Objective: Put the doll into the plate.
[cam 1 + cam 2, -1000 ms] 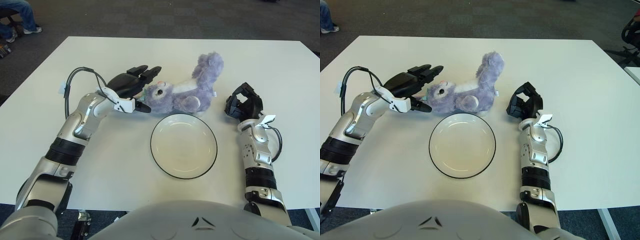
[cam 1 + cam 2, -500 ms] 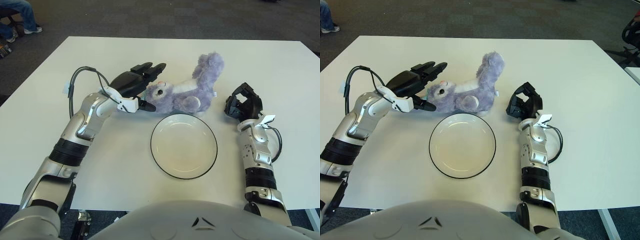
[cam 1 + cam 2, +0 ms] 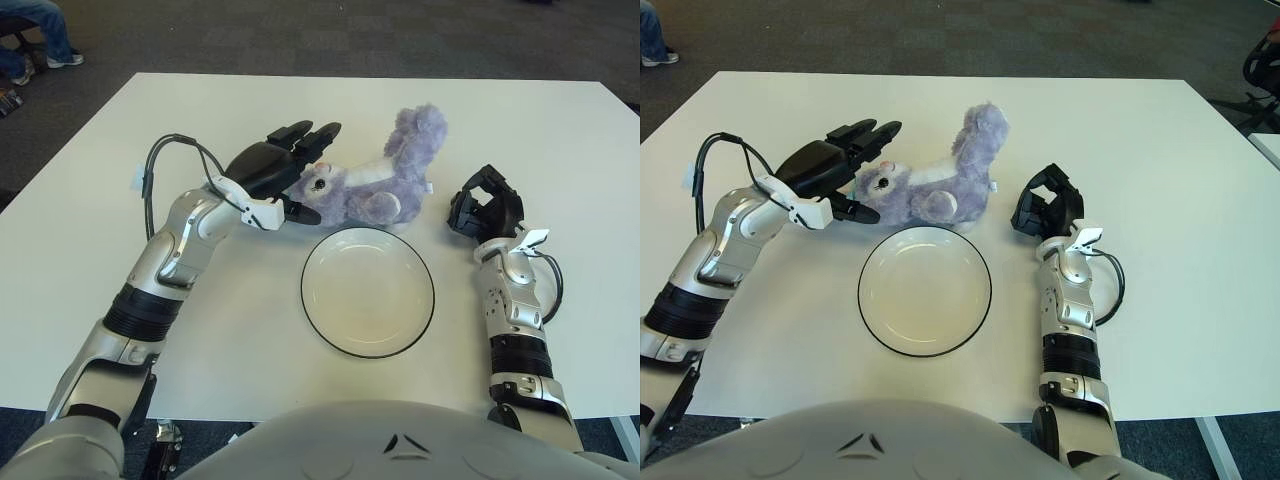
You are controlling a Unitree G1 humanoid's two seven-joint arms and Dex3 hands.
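Observation:
A purple plush doll (image 3: 375,180) lies on its side on the white table, just beyond the empty white plate (image 3: 368,291) with a dark rim. My left hand (image 3: 285,170) is open, its fingers spread around the doll's head at the left end, thumb below and fingers above, touching or nearly touching it. My right hand (image 3: 485,205) is held just above the table to the right of the doll and plate, fingers curled and holding nothing.
The white table (image 3: 120,240) stretches wide to either side. Dark carpet lies beyond its far edge. A seated person's legs (image 3: 35,30) show at the far left corner.
My left hand has moved right, from beside the doll's head to around it, fingers still spread. The doll, plate and right hand have not moved.

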